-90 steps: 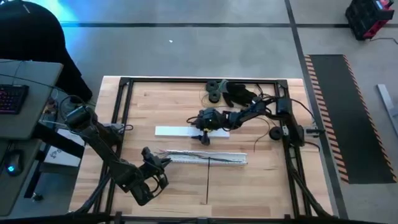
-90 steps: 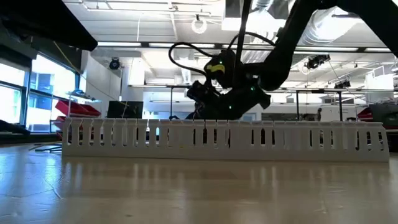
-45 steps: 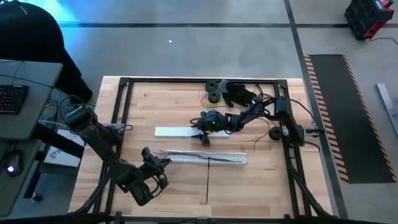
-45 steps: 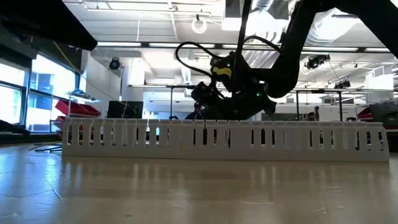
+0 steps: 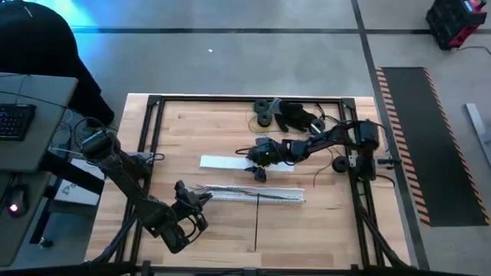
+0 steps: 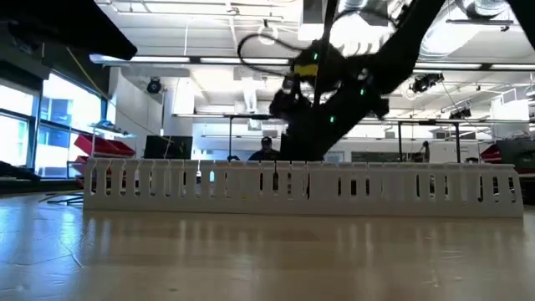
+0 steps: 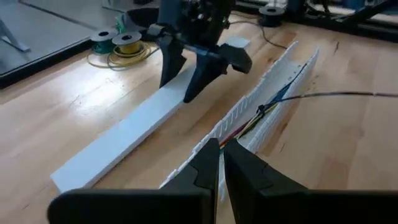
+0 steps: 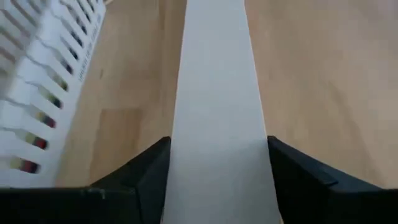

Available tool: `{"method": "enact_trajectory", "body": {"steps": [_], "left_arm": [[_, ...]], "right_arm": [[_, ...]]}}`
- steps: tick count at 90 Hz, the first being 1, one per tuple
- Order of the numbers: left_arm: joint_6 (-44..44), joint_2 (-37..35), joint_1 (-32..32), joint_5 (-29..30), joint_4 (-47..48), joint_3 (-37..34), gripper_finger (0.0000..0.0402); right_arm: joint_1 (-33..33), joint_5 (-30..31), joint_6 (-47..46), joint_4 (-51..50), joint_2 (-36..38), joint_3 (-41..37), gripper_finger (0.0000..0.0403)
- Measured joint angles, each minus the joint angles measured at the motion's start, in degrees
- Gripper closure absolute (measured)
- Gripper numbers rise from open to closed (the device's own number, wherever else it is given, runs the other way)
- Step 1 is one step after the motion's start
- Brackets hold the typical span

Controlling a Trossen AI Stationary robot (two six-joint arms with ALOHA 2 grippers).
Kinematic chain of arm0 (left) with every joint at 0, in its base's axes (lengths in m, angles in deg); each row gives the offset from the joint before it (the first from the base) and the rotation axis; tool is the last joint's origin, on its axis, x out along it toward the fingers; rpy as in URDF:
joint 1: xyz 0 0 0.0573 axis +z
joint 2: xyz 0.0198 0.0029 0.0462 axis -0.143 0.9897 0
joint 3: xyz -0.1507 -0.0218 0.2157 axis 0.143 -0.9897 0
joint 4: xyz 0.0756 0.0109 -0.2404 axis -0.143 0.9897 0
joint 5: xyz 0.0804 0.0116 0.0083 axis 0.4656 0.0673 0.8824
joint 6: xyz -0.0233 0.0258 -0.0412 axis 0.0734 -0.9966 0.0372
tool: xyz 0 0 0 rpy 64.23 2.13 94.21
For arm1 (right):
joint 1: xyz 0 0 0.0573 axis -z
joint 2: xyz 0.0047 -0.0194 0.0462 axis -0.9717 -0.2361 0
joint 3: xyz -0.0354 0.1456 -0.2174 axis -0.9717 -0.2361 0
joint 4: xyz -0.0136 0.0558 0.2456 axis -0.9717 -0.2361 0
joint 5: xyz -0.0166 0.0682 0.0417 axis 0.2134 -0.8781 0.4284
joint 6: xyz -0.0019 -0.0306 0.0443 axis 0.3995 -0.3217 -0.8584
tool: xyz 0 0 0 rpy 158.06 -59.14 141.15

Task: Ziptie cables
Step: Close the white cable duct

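Thin wires, the cables point(image 7: 268, 107), lie inside a white slotted duct point(image 5: 253, 194) along the table's middle; the dark tail of a ziptie round them sticks out over its wall. My left gripper point(image 7: 222, 167) is shut at the duct's left end point(image 5: 201, 192); whether it touches the duct, I cannot tell. Behind the duct lies a long white flat strip point(image 5: 226, 162). My right gripper point(image 5: 258, 167) stands over the strip, shut on it. My right gripper pinches the white strip across its width, one finger point(image 8: 146, 171) on each long edge point(image 8: 177, 168), right of the strip's middle. The fingers come from above, pointing down and across the strip. The strip's left end point(image 7: 68, 175) lies on the table.
Spools of wire point(image 5: 265, 111) and dark parts sit at the table's far edge. The ziptie's straight thin dark tail reaches toward the front, at right angles to the duct. A black frame rail point(image 5: 153, 123) runs round the table. A desk with a keyboard point(image 5: 15, 119) stands left.
My right gripper has gone toward the table's right edge and risen a little, still shut on the white strip. The strip has slid along the table to the right with it, staying parallel to the duct.
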Motion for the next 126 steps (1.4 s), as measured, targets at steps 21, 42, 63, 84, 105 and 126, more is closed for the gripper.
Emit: {"method": "enact_trajectory", "body": {"steps": [21, 42, 63, 84, 105, 126], "left_arm": [[-0.51, -3.09, -0.61, 2.97, 0.10, 0.00, 0.0395], [-1.07, -8.18, -3.06, 8.66, 0.43, 0.00, 0.0395], [-1.06, -11.31, -3.59, 10.10, 1.68, 0.04, 0.0395], [5.85, -11.25, -1.84, 2.37, 1.88, -4.49, 0.0401], [18.86, -11.22, -2.93, 1.51, 0.99, -12.14, 0.0401], [19.87, -11.22, -2.58, 0.70, -9.61, -19.17, 0.0401]], "right_arm": [[-2.56, 1.38, -0.55, -4.63, 7.13, 0.14, 0.0193], [-8.59, 4.66, -3.76, -8.50, 12.45, 0.24, 0.0193], [-16.69, 8.07, -11.56, -11.49, 12.80, 0.32, 0.0193], [-19.89, 11.63, -12.76, -11.28, 11.67, 0.38, 0.0193], [-19.00, 10.99, -11.57, -10.12, 9.02, 0.38, 0.0193], [-18.86, 10.96, -11.54, -10.22, 8.62, 0.38, 0.0193]]}}
